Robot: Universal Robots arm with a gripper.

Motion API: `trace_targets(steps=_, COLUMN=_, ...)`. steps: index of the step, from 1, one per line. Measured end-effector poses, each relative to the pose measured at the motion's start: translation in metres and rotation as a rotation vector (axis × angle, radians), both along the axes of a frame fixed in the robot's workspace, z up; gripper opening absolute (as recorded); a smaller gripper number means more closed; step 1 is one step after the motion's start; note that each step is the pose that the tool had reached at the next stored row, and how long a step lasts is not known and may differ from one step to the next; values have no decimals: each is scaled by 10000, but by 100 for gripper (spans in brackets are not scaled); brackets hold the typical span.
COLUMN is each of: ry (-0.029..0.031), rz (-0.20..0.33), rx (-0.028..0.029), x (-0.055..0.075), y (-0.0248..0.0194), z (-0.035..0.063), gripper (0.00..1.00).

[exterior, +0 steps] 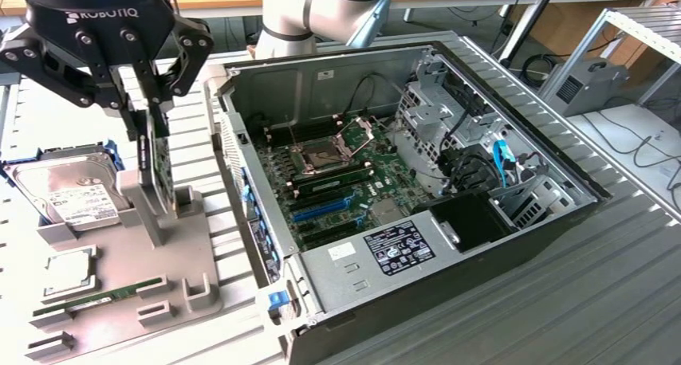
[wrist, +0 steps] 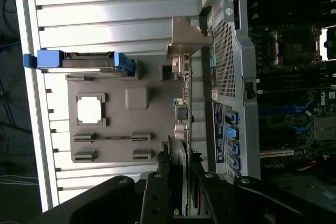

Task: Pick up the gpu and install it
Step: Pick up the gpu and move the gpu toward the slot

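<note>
We see a ribbed metal desk with an open PC case lying on its side, mobo facing up. Next to the case, on the exterior view's left, sits a grey parts holder. The arm's claw hangs over the holder, closed partway and pinched on the top edge of the gpu. The card stands vertical on edge, its lower edge down among the holder's posts (we can't tell if it's clear of its slot). In the wrist view the card shows edge-on just beside the case's outer wall, w/ its silver bracket at the end away from the claw. Also in the holder: hard drive in a blue frame, CPU chip, memory stick.
</note>
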State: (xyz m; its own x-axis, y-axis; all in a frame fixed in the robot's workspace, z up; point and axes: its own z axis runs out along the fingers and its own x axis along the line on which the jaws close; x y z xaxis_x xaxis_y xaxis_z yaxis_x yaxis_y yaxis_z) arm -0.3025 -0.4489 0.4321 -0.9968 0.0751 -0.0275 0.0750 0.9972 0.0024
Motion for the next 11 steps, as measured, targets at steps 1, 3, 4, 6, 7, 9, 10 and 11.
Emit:
trace_targets(steps=1, ry=0, rz=0, rx=0, x=5, y=0, z=0, gripper=26)
trace_targets(steps=3, ry=-2, rz=0, rx=1, x=19, y=0, z=-1, gripper=26)
trace_targets(steps=4, ry=-2, rz=0, rx=1, x=30, y=0, z=-1, gripper=26)
trace_targets(steps=6, ry=-2, rz=0, rx=2, x=46, y=0, z=-1, gripper=26)
trace_targets(steps=7, ry=-2, rz=0, rx=2, x=54, y=0, z=-2, gripper=26)
trace_targets(steps=9, ry=-2, rz=-1, rx=1, x=68, y=0, z=-2, gripper=26)
trace_targets(steps=10, ry=-2, rz=0, rx=1, x=75, y=0, z=-1, gripper=26)
trace_targets(steps=11, ry=-2, rz=-1, rx=2, x=89, y=0, z=-1, gripper=26)
